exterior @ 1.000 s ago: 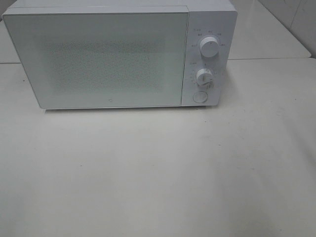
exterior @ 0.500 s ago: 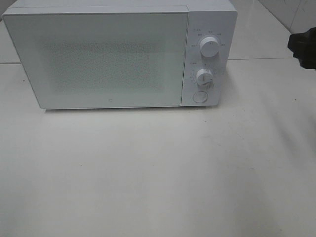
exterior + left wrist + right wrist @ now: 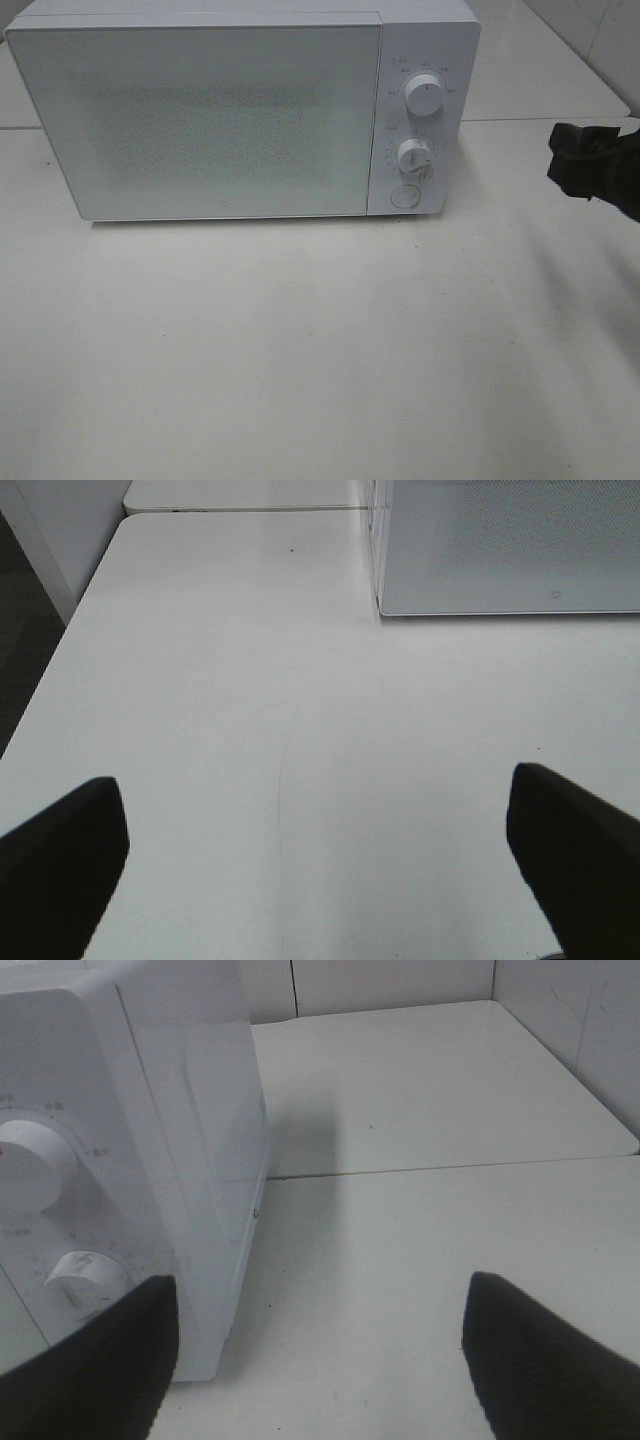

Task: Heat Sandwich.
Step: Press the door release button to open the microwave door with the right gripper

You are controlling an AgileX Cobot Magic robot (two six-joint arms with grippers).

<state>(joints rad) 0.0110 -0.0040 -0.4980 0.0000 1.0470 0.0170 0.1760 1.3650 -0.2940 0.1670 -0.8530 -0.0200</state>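
Note:
The sandwich is out of view in every frame. A white microwave [image 3: 240,110] stands at the back of the table with its door [image 3: 200,120] closed. On its right panel are two white knobs, an upper [image 3: 425,97] and a lower [image 3: 413,155], above a round button [image 3: 404,196]. My right gripper [image 3: 575,165] hangs at the right edge of the exterior high view, level with the lower knob and well apart from the panel. In its wrist view the right gripper [image 3: 315,1360] is open and empty beside the microwave [image 3: 120,1110]. My left gripper [image 3: 315,865] is open over bare table, holding nothing.
The white table [image 3: 320,350] stretches in front of the microwave. A second white table [image 3: 420,1070] adjoins behind, with a seam between them. The left wrist view shows the microwave's front corner [image 3: 500,550] and the table's edge [image 3: 60,650] with dark floor beyond.
My right gripper has come into the exterior high view from the right edge and moved left and lower, toward the microwave's control panel. Nothing else has moved.

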